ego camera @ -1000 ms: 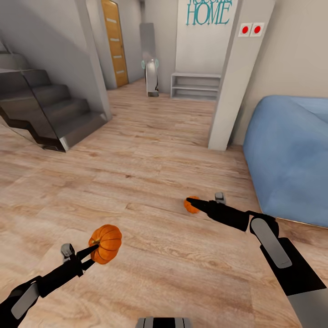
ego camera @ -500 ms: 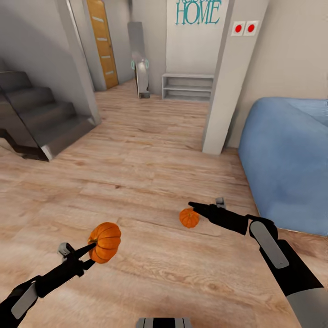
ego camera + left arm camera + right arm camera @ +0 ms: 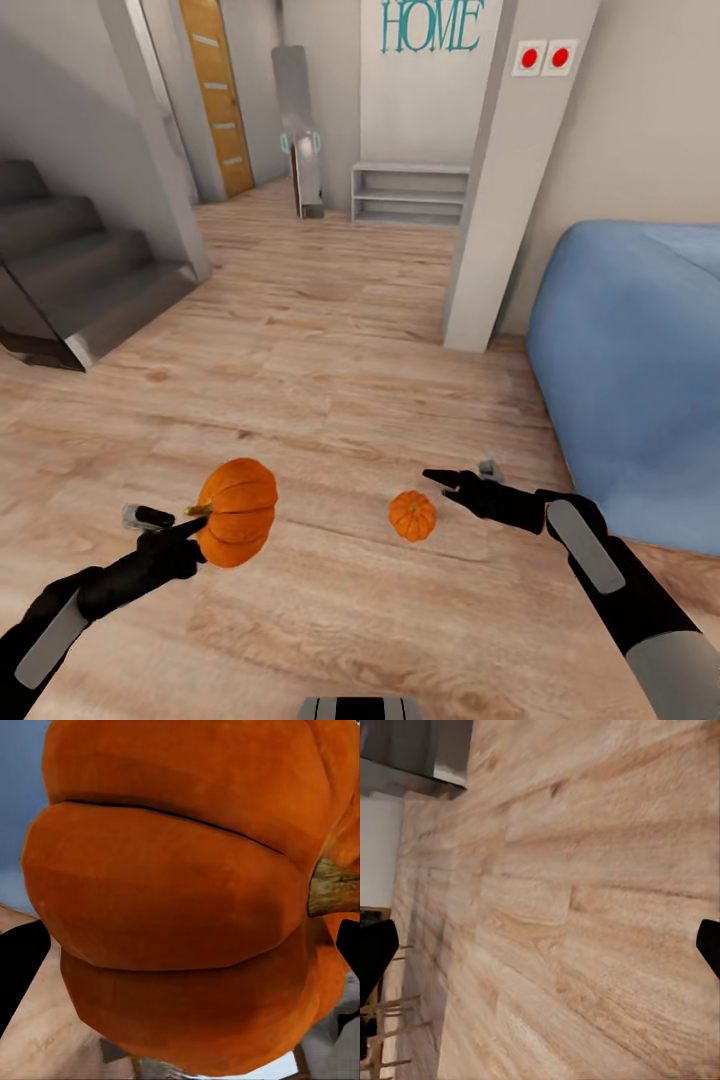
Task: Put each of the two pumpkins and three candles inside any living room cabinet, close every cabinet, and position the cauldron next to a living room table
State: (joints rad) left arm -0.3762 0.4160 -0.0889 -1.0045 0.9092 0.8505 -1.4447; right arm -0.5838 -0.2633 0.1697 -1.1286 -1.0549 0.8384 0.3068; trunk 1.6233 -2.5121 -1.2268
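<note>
1. the larger pumpkin point(image 3: 237, 512) is off the floor, clamped in the left hand point(image 3: 186, 524); in the left wrist view its orange ribs and brown stem sit right up against the camera, between the two dark fingertips.
2. the smaller pumpkin point(image 3: 412, 515) rests on the wooden floor point(image 3: 330, 380), just beside and slightly below the tips of the right hand point(image 3: 438, 478), not touching them.
3. the right hand carries nothing; in the right wrist view its fingertips sit at opposite edges with bare floorboards between them, so i judge it spread wide.
4. beyond the right hand lies a blue beanbag point(image 3: 630, 370) against the wall; ahead of both hands stand a white pillar point(image 3: 500, 170), a low white open shelf point(image 3: 408, 192) and, off toward the left hand's side, a grey staircase point(image 3: 80, 280).
5. progress, as i judge it: early. one pumpkin is picked up but not stowed, the other is not yet grasped.
6. left to do: grasp the second pumpkin, carry both to a cabinet, then gather the three candles, shut every cabinet and set the cauldron next to a table.
7. no cabinet, candle or cauldron can be made out here, so their state cannot be told.
</note>
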